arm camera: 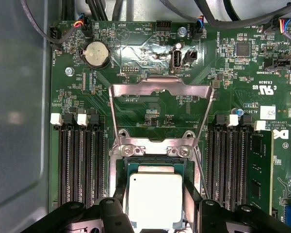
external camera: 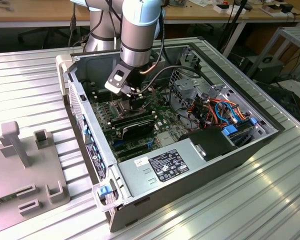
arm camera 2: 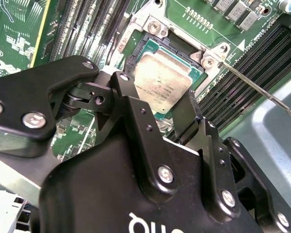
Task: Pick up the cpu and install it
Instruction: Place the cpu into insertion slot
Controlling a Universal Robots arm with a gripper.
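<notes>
The cpu (arm camera 2: 162, 80) is a square chip with a silver lid on a green board, sitting over the open socket (arm camera 2: 157, 29) on the motherboard. In both wrist views my gripper (arm camera 2: 160, 94) straddles it, one black finger (arm camera 2: 131, 97) against each side edge, shut on it. The cpu (arm camera: 155, 199) sits just below the socket's metal frame (arm camera: 153, 145), with the load plate (arm camera: 160, 90) swung up. In the exterior view the gripper (external camera: 135, 102) reaches down into the open computer case (external camera: 215, 165).
Black memory slots (arm camera: 82, 160) flank the socket on both sides. A thin socket lever (arm camera 2: 262, 90) sticks out beside it. A power supply (external camera: 165, 167), coloured cables (external camera: 217, 110) and case walls surround the board. A grey fixture (external camera: 25, 170) stands at the exterior view's left.
</notes>
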